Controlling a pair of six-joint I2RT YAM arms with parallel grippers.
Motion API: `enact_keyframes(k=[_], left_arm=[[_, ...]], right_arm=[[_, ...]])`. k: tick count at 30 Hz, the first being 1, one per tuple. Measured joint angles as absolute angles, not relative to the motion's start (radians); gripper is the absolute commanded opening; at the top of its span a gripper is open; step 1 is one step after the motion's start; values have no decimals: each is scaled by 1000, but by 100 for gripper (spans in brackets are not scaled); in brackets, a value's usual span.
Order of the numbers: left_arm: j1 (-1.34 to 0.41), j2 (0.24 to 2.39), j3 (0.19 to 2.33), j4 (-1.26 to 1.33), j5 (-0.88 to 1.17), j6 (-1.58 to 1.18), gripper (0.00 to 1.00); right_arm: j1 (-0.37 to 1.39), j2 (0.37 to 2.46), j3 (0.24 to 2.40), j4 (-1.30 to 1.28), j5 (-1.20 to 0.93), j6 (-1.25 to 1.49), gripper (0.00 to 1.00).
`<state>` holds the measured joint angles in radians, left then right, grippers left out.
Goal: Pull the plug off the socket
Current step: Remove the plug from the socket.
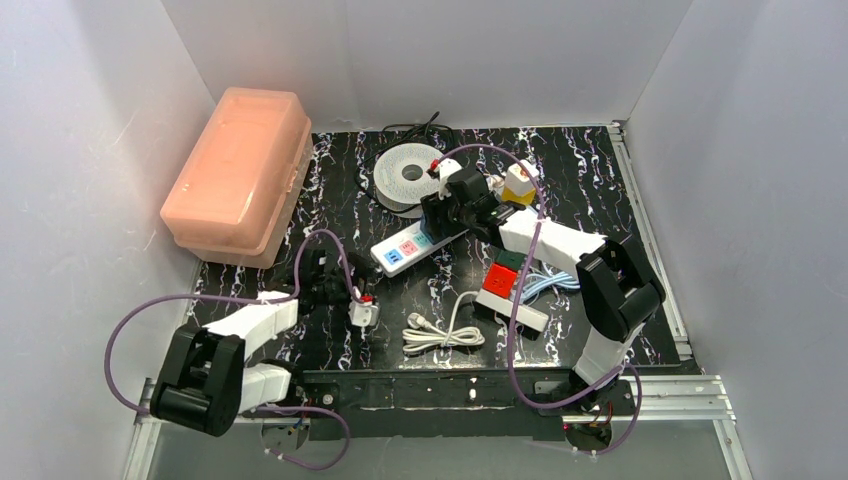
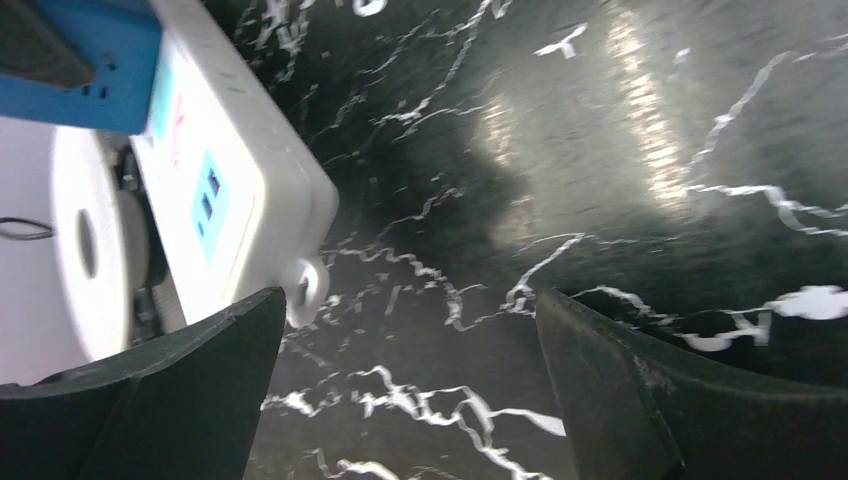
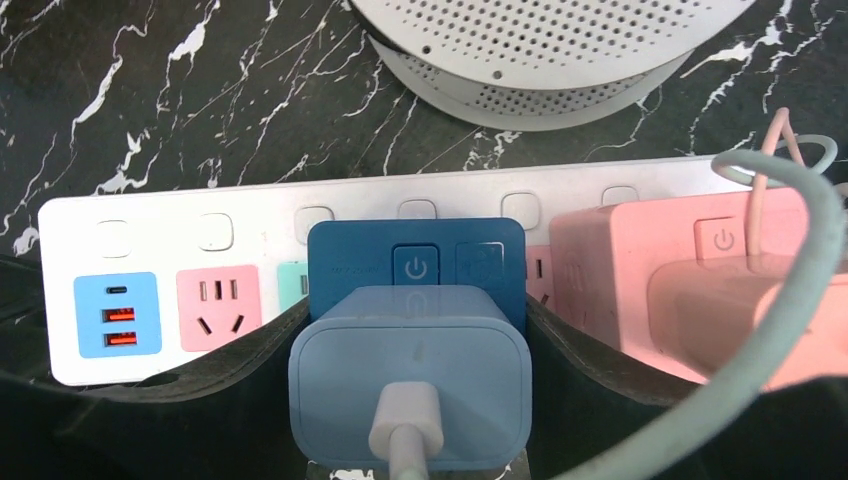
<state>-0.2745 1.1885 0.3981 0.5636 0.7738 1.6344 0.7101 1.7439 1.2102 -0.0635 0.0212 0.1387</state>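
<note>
A white power strip [image 3: 150, 235] lies across the black marble mat, also seen from above [image 1: 405, 247]. A dark blue socket block [image 3: 415, 262] stands on it, and a light blue plug [image 3: 410, 370] with a white cable sits pressed against that block. My right gripper [image 3: 415, 310] is shut on the blue plug, one black finger [image 3: 230, 380] against each of its sides. My left gripper [image 2: 410, 310] hangs open low over bare mat, just off the strip's end [image 2: 250, 170], with nothing between its fingers.
A pink socket block [image 3: 680, 260] with a plug and pale cable stands on the strip right of the blue one. A round white perforated device [image 1: 408, 175] sits behind the strip. A pink lidded box [image 1: 240, 170] is at the back left, a coiled white cable [image 1: 445, 330] and a colour cube [image 1: 505, 278] near the front.
</note>
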Motion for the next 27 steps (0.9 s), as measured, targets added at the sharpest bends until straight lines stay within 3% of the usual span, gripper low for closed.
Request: enact_keyframes(k=[7, 15, 27], left_arm=[[-279, 1071, 385, 655, 747, 1630, 98], [-278, 775, 376, 492, 750, 1641, 98], [-278, 950, 364, 528, 796, 1780, 98]], right_arm=[[703, 1742, 1216, -59, -4, 167, 1], [722, 1742, 1221, -78, -77, 192, 1], [717, 1740, 1257, -112, -102, 219, 1]])
